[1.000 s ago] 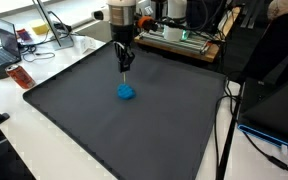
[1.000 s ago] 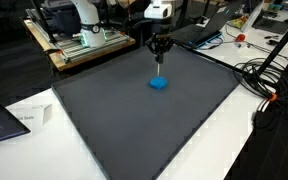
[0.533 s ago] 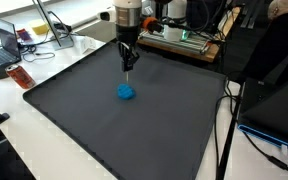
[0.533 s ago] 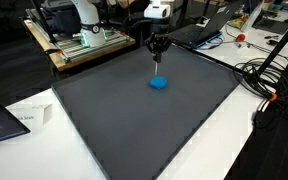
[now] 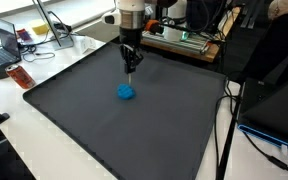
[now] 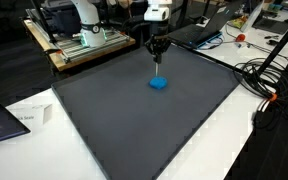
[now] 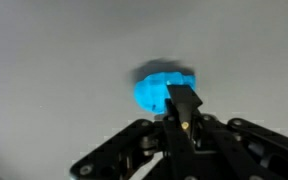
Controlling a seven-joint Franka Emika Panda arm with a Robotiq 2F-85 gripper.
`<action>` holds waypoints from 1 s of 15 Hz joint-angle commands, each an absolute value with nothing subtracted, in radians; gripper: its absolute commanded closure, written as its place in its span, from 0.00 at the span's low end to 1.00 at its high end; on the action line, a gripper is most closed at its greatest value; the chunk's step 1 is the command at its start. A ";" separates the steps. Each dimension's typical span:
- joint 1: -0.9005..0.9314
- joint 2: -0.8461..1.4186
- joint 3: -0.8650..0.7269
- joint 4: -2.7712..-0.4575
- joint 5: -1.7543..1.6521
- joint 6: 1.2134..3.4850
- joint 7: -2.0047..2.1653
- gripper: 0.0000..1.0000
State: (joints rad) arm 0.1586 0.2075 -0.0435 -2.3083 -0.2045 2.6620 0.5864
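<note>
Above the middle of a dark mat (image 5: 84,130), the pincer (image 5: 131,63) hangs from the arm (image 5: 132,18) and points straight down. Its two black fingers (image 7: 187,100) are nearly closed. A thin, light stick is pinched between them, as the exterior views show.

Just below the pincer and apart from it, a blue lump (image 5: 128,92) lies on the mat, roughly in its middle. In both exterior views the stick spans from the fingertips to the lump (image 6: 159,84). In the wrist view the lump (image 7: 159,85) shows right behind the nearly closed tips, which cover part of its lower edge. It looks crumpled and soft, perhaps cloth, but the blur leaves that unsure.

The mat (image 6: 114,120) covers most of a white counter (image 6: 234,140). Beside the mat, in an exterior view, an open laptop (image 5: 2,45) stands near the counter's edge. In an exterior view a sheet of paper (image 6: 29,117) lies off one corner of the mat, and a tangle of cables (image 6: 264,75) lies off the opposite side.
</note>
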 commanded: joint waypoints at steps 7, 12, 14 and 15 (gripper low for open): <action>0.129 0.124 -0.026 -2.600 -0.108 3.025 0.401 0.97; 0.094 0.088 0.034 -2.673 0.020 3.117 0.262 0.97; 0.085 0.077 0.054 -2.691 0.053 3.152 0.233 0.97; 0.083 0.073 0.055 -2.697 0.061 3.166 0.228 0.97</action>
State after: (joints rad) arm 0.1093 0.1270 0.0214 -2.6420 0.0054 3.1218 0.2816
